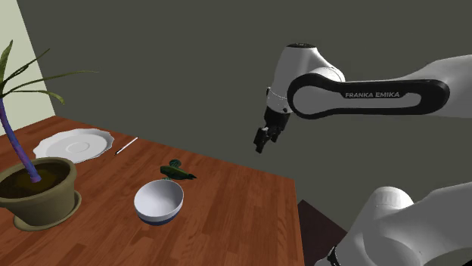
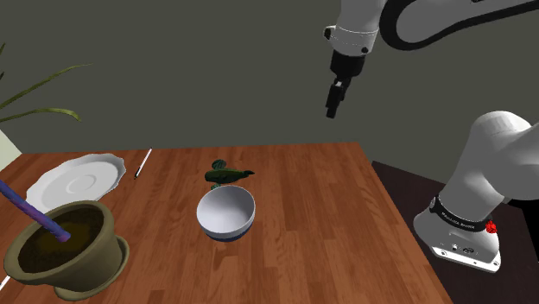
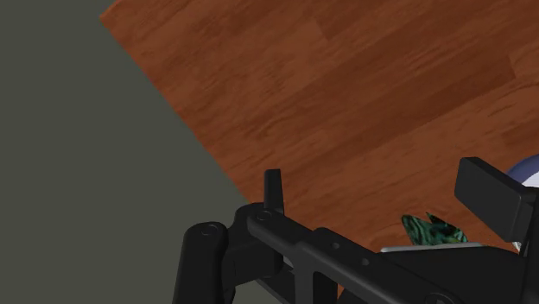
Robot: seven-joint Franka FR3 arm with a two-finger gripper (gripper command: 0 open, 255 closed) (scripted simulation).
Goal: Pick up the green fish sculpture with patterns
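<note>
The dark green patterned fish sculpture lies on the wooden table, just behind a white bowl. My black gripper hangs high in the air above the table's far edge, well off to the fish's right in the shoulder view and far above it. In the wrist view the gripper has its two fingers standing apart with nothing between them. There part of the fish peeks out beside one finger.
A white plate and a thin white stick lie at the back of the table. A potted plant stands at the shoulder view's left. A dark grey wall rises behind the table.
</note>
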